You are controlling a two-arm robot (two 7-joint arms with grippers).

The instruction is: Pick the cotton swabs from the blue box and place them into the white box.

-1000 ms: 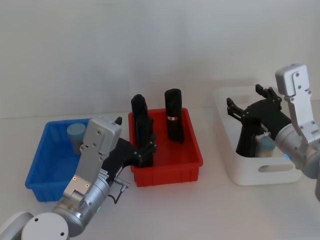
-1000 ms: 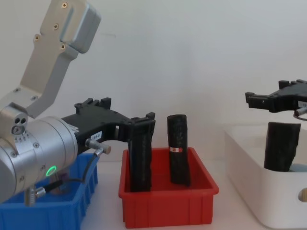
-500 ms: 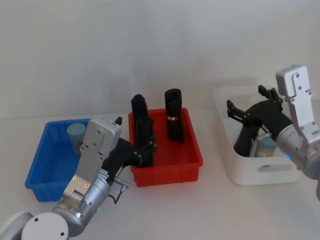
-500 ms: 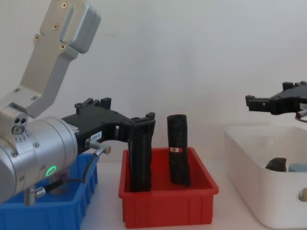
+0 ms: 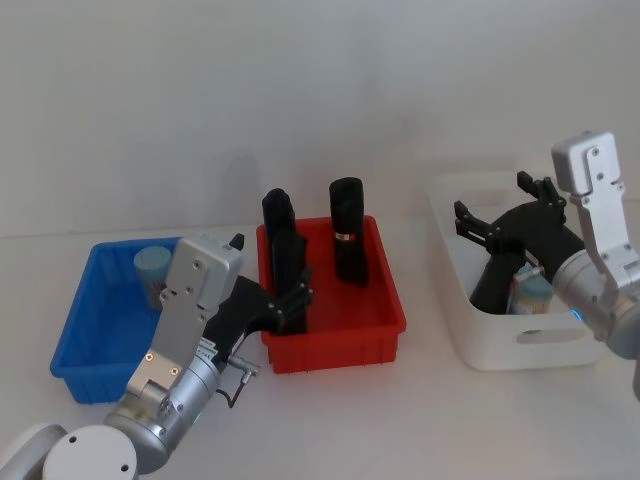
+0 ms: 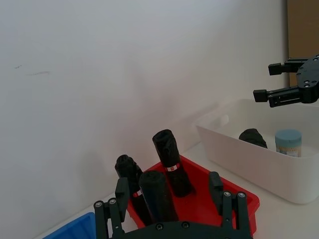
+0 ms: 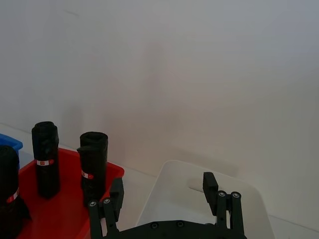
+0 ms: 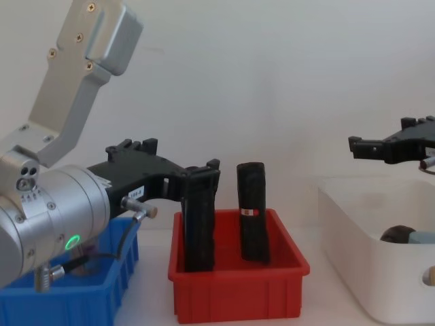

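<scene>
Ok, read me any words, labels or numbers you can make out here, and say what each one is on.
No text can be read.
Small white label on the left gripper: print too small to read.
Red-and-white bands on the black rolls in the red bin: too small to read.
Pale label on the cotton swab tub in the white box: blurred, unreadable.

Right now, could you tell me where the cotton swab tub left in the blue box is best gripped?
Probably from above, fingers closing across its round sides just below the lid: the cotton swab tub stands upright near the far corner of the blue box, so the walls hinder a side approach.
</scene>
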